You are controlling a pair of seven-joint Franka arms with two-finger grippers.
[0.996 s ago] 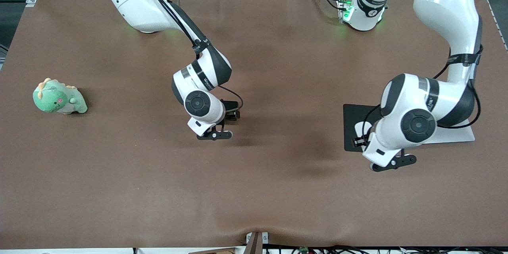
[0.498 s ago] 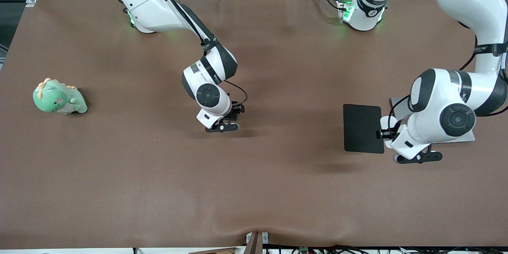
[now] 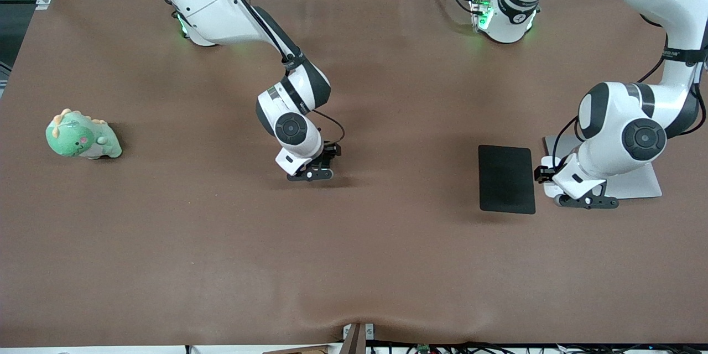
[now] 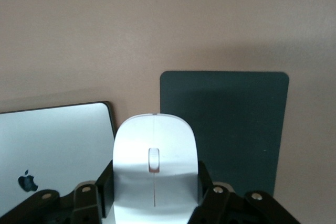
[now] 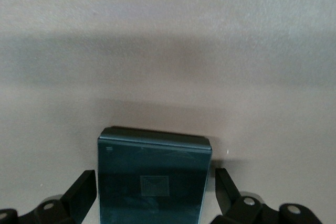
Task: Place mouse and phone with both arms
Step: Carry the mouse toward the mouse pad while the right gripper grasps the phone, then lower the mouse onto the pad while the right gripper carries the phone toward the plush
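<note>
Swung off the flat black mouse pad toward the left arm's end of the brown tabletop since a second ago: left pincer, now hanging over the gap between that pad and the silver laptop with an apple logo. Clenched on the smooth white oval computer mouse, one finger on each flank, thin centre line and scroll wheel facing up. Nudged slightly the same way in that second: right pincer, low over bare tabletop near the middle. Starting to close on the black rounded-corner slab phone across its width, dark shadow on the cloth just beside it. Green plush dinosaur toy alone toward the right arm's end, well apart from everything else.
</note>
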